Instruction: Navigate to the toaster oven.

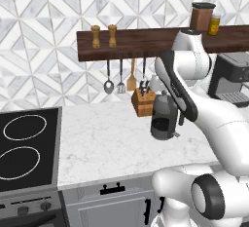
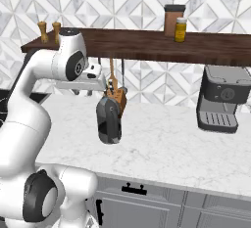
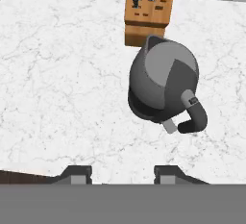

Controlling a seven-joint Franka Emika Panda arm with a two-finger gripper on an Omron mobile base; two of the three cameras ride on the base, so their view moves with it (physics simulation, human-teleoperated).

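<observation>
White marble counter (image 1: 107,143) spreads below the gripper (image 3: 115,174), whose jaws stand wide apart and empty above it. Just beyond sits a grey kettle (image 3: 163,84) near a knife block (image 3: 148,7), with a black cooktop (image 1: 26,148) at the left and a coffee machine (image 2: 223,97) at the right. Farthest, a wooden shelf (image 2: 147,43) carries jars (image 2: 173,20); I cannot tell where the toaster oven is.

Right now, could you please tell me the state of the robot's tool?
Tool: open and holding nothing, its fingertips apart above the marble counter, near the grey kettle.
</observation>
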